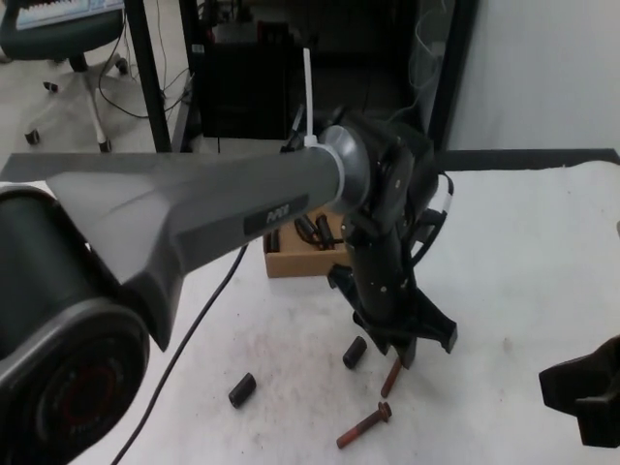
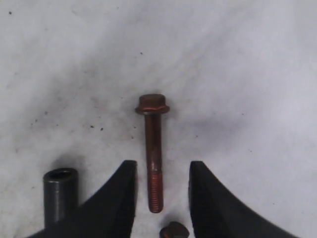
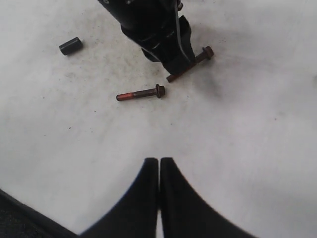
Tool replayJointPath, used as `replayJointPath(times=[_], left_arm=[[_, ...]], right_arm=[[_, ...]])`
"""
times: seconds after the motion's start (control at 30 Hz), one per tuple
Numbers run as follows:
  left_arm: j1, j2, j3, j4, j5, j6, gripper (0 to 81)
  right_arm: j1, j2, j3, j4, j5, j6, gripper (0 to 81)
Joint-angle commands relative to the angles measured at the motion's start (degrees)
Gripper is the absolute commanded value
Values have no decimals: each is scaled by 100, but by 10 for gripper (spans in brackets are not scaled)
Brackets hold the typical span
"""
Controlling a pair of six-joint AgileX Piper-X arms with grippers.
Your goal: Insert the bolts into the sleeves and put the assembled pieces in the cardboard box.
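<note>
L gripper straddling bolt, jaws spread, not yet gripping. R gripper waiting, jaws pressed together. Next: needing squeeze on shank, lift twd sleeve.

place: lab or workshop | cues: white-covered bench; swivel chair; black equipment rack behind

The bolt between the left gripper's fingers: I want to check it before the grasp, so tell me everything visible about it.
The bolt looks like coppery-brown metal, with a flanged hex head, a smooth shank and a redder threaded end. It lies flat on the white bench, head pointing away from the left gripper, whose open fingers flank the threaded end without touching it. A second bolt's head sits just off its tip, apart.
</note>
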State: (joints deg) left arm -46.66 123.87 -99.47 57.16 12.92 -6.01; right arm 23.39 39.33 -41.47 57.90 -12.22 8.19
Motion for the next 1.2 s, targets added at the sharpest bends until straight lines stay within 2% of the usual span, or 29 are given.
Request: replayJointPath(times=[0.0,0.5,0.67,1.17], left_arm=[[-51,-28,-70,13,13,-47,334],[-57,68,-70,-120,-173,-47,334],[-57,92,-70,-397,-370,-190,334],[-57,92,-70,-422,-379,-176,334]], right_arm=[[-7,-48,-8,20,36,-27,8],[-7,-48,-8,20,36,-27,8],[-7,-48,-8,20,251,-27,8],[-7,-420,-8,-26,345,40,8]])
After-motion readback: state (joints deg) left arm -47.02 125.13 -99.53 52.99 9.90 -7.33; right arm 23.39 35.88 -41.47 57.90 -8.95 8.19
